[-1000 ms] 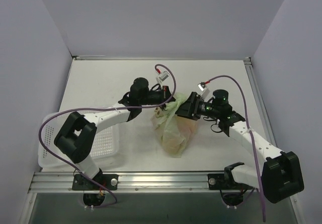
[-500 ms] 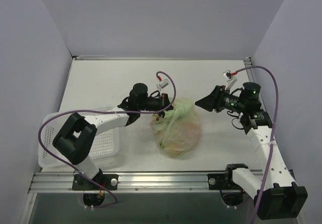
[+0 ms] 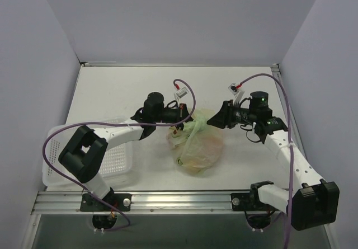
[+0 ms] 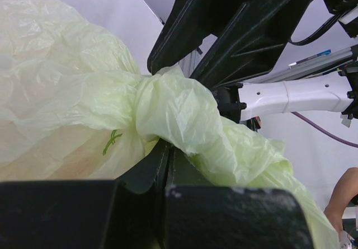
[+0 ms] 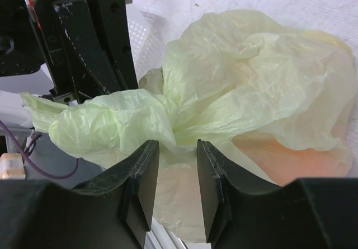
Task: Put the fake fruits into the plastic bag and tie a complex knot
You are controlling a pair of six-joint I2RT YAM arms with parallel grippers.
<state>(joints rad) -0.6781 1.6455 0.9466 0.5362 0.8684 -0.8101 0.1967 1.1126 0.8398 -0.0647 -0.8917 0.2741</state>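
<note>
The pale green plastic bag (image 3: 197, 148) lies on the table between the arms. The fake fruits show only as orange and yellow shapes (image 5: 313, 159) through its film. Its neck is twisted into a bunched knot (image 5: 168, 120), with a crumpled tail (image 5: 84, 128) trailing to the left. My left gripper (image 4: 166, 148) is shut, and the film by the knot (image 4: 162, 100) comes out of its fingertips. My right gripper (image 5: 176, 145) is open with a narrow gap, its tips just short of the knot and nothing between them. From above, the left gripper (image 3: 182, 120) and right gripper (image 3: 214, 120) flank the neck.
A white perforated basket (image 3: 120, 159) sits at the near left under the left arm. Purple cables (image 3: 187, 89) loop over both wrists. A metal rail (image 3: 179, 198) runs along the near edge, and walls close in the table.
The right arm pulled away to the right, then came back to the bag's neck with its jaws narrower. The left gripper kept its hold in place.
</note>
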